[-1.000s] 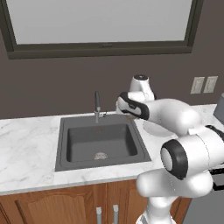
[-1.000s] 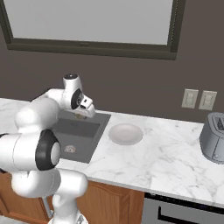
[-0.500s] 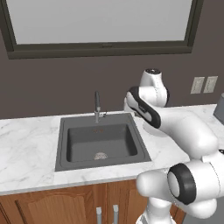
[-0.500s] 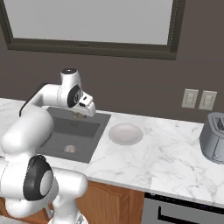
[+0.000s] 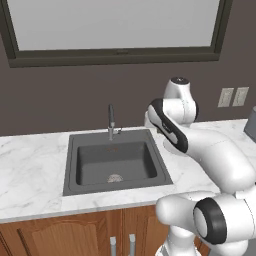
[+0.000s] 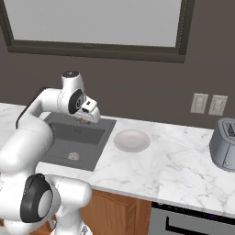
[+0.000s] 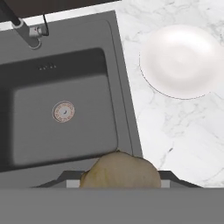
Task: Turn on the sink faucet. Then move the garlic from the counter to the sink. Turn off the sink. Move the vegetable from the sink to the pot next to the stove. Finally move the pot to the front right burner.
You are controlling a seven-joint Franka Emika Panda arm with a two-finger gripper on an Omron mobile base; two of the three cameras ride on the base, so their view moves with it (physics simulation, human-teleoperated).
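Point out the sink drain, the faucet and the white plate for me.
sink drain (image 7: 64,111): hand view, centre of the round strainer.
faucet (image 5: 111,117): left base view, upright stem.
white plate (image 7: 181,61): hand view, middle of its dished face.

A pale tan garlic bulb (image 7: 121,169) sits low at six o'clock in the hand view — above the dark grey sink's (image 7: 118,78) right rim. The slim faucet (image 7: 27,33) stands at eleven o'clock, drain (image 7: 64,111) at nine.
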